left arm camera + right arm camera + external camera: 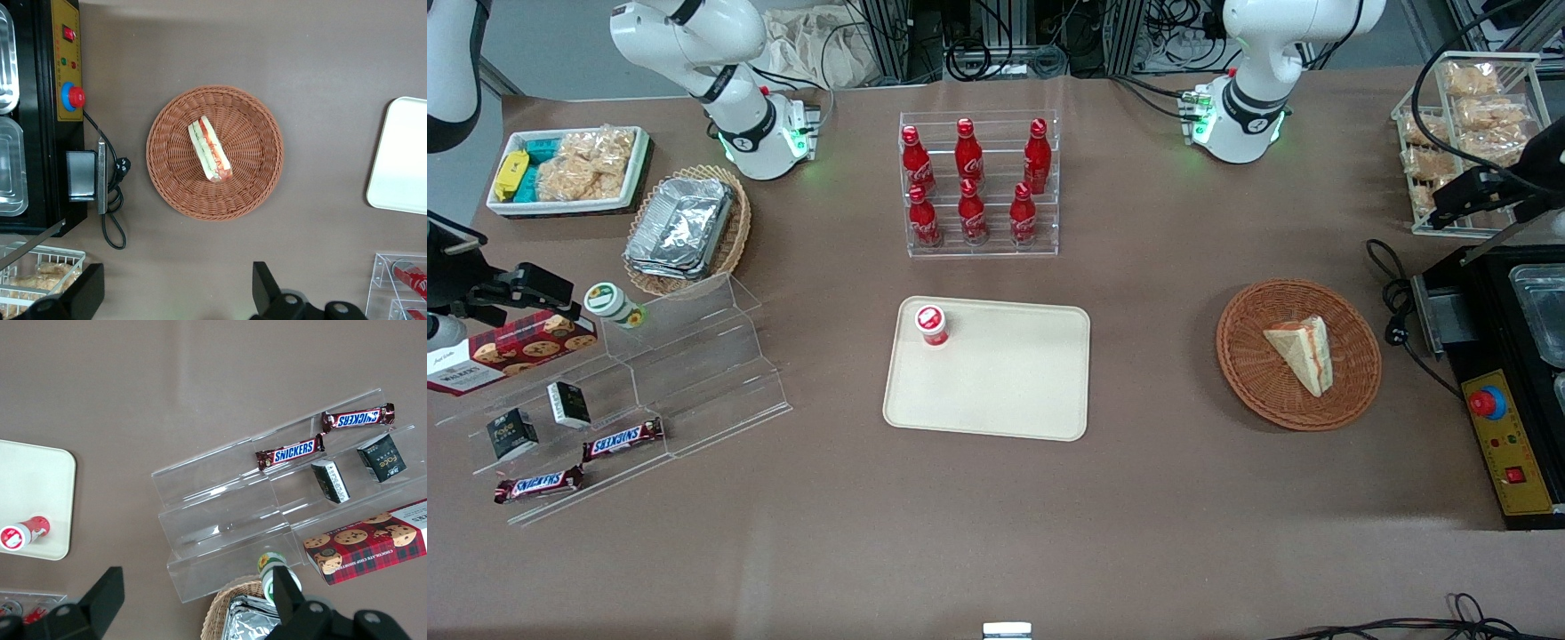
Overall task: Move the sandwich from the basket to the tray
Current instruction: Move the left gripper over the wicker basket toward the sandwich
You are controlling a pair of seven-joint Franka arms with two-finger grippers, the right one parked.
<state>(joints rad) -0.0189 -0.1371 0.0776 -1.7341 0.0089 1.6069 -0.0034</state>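
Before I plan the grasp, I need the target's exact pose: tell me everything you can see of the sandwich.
The sandwich is a triangular wedge of pale bread, red and green filling showing along its cut edge. It lies in the round reddish-brown wicker basket, about at its middle, touching only the weave. In the front view its point aims toward the cream tray. The left gripper hangs above the basket, jaws open, apart from the sandwich.

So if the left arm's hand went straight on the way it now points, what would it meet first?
The hand is open and points down, above the table beside the basket holding the sandwich. Going straight on, it would probably meet bare table next to the basket's rim, though depth is unclear.
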